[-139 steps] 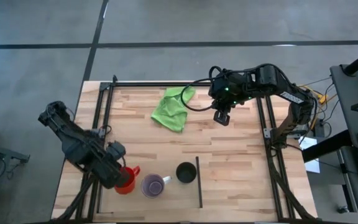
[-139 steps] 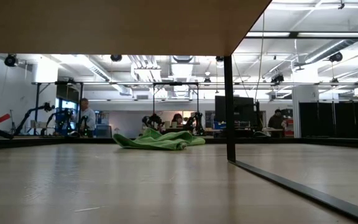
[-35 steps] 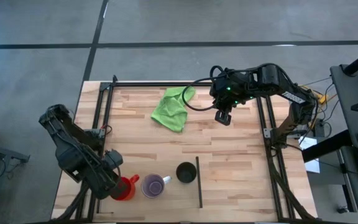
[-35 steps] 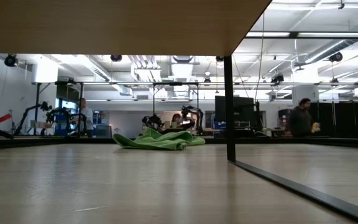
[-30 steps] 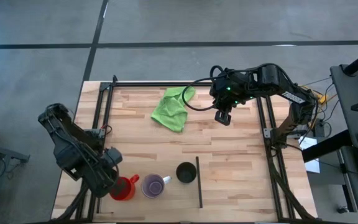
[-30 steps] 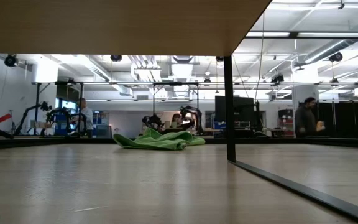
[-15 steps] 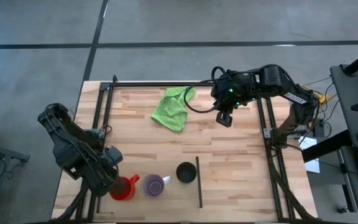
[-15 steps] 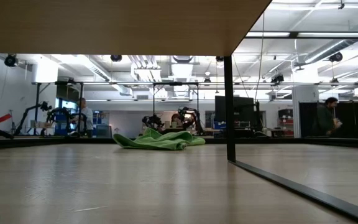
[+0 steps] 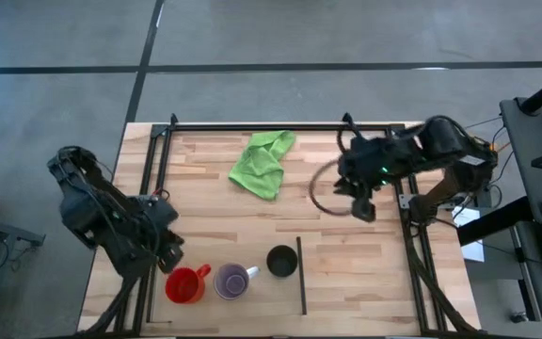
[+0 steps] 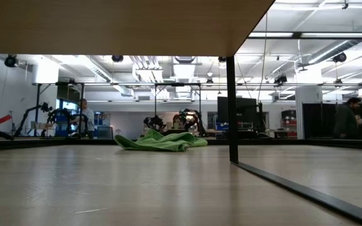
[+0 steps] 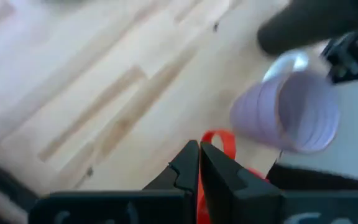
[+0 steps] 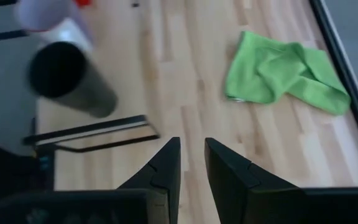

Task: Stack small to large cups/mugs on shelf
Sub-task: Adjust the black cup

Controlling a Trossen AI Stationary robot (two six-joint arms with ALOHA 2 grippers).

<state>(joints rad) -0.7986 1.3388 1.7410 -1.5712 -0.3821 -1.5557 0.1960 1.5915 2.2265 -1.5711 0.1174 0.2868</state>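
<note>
Three cups stand upright in a row on the shelf at the near left: a red mug, a purple cup and a black cup. My left gripper hangs shut just above and to the far left of the red mug. In the left wrist view the mug's handle and the purple cup show beyond the shut fingertips. My right gripper hovers open over the table's right part, with nothing between its fingers. It looks toward the black cup.
A green cloth lies crumpled near the far edge, also in the low view. A thin black bar edges the shelf just right of the black cup. Black frame rails run along the table's sides. Bare wood lies mid-table.
My left gripper has drawn back from over the red mug, up and toward the far left; the mug has stayed where it was. My right gripper has swung from near the far edge toward the table's right and near side.
</note>
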